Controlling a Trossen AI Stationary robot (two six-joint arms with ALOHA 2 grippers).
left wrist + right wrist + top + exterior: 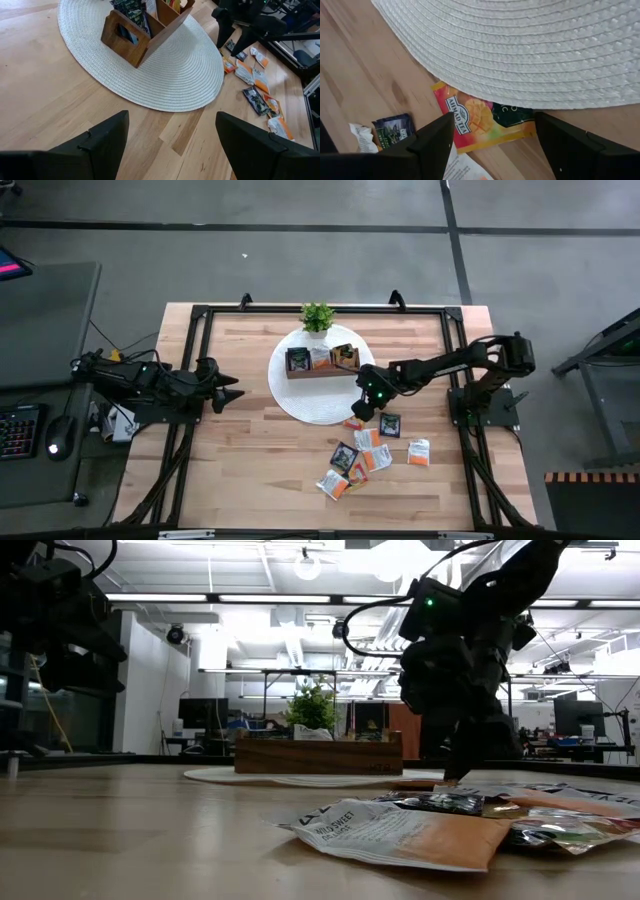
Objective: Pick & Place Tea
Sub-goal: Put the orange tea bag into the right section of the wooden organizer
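Nearest the low camera a small orange-and-white flat tea sachet (400,833) lies among about ten sachets not yet picked from the wooden desk (250,450), while the brown three-compartment wooden tray (322,361) on the round white woven mat (300,400) already holds several, the right tool (362,408) hovers released above an orange mango sachet (470,120) tucked partly under the mat's edge, and the left tool (232,394) waits released at the desk's left side.
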